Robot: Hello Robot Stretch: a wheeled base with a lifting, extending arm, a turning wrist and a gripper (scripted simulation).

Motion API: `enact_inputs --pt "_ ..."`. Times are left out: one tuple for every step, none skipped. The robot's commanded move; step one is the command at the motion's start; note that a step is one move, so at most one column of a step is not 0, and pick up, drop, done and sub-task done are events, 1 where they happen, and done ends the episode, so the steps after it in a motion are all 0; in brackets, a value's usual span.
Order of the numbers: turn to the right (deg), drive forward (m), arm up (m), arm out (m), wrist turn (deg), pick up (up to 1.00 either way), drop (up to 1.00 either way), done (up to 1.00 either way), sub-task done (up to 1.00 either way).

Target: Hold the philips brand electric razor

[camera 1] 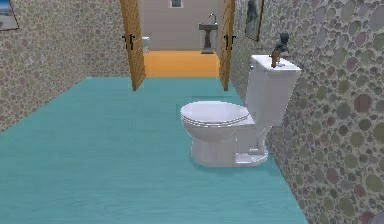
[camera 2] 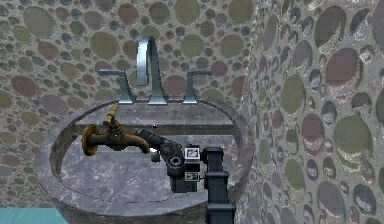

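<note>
1. Pebbled walls are wrapping round this bathroom, and a teal floor (camera 1: pixel 90 150) is running from a white toilet (camera 1: pixel 225 125) to a pair of open wooden doors (camera 1: pixel 132 45).
2. A small dark thing (camera 1: pixel 283 47) is standing on the toilet's tank lid, too small for me to name.
3. Out to the arm's side, a grey stone sink (camera 2: pixel 75 190) is sitting against the pebbled wall, with a tall tap (camera 2: pixel 150 65) rising at its back rim.
4. The arm (camera 2: pixel 215 190) is reaching in across the sink's front rim, and the claw (camera 2: pixel 138 140) is pointing toward the basin's left side.
5. A bronze-brown thing (camera 2: pixel 103 138) is lying in the basin's left half, below the tap's left handle and right at the claw's far end. I am taking it for the razor, though its shape is not settling that.
6. I cannot tell whether the claw is holding anything, because the bronze-brown thing is resting in the basin just where the fingers end. I cannot tell either whether they are touching it.
7. By my reckoning the approach is looking done. What is left is securing the bronze-brown thing and lifting it clear of the basin, so that it is hanging from the claw alone.
</note>
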Motion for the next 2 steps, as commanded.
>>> enact_inputs --pt "0.0 0.0 0.1 0.0 0.0 0.0 0.0 0.0 0.0" --pt "0.0 0.0 0.0 0.0 0.0 0.0 0.0 1.0 0.0"
